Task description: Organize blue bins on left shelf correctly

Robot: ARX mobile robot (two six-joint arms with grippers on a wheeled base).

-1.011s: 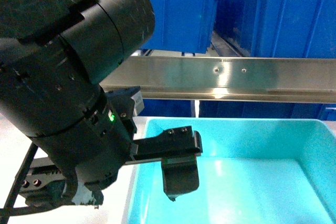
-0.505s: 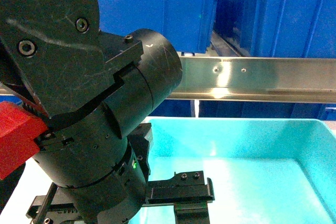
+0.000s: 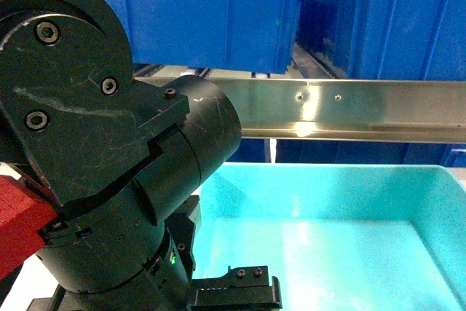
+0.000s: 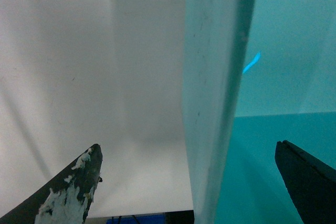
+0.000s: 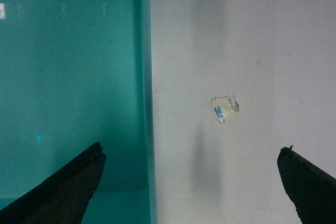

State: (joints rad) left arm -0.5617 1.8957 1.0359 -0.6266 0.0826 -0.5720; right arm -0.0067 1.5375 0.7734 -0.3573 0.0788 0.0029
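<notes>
Left gripper (image 4: 189, 182) wide open, straddling bin (image 4: 210, 103) wall, gripping nothing; right gripper (image 5: 191, 182) wide open over bin rim, holding nothing.

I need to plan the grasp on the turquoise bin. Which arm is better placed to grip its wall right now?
Both straddle a wall, jaws open. Left gripper probably edges it: the bin wall stands centred between its fingers; right gripper has the rim off to one side.
</notes>
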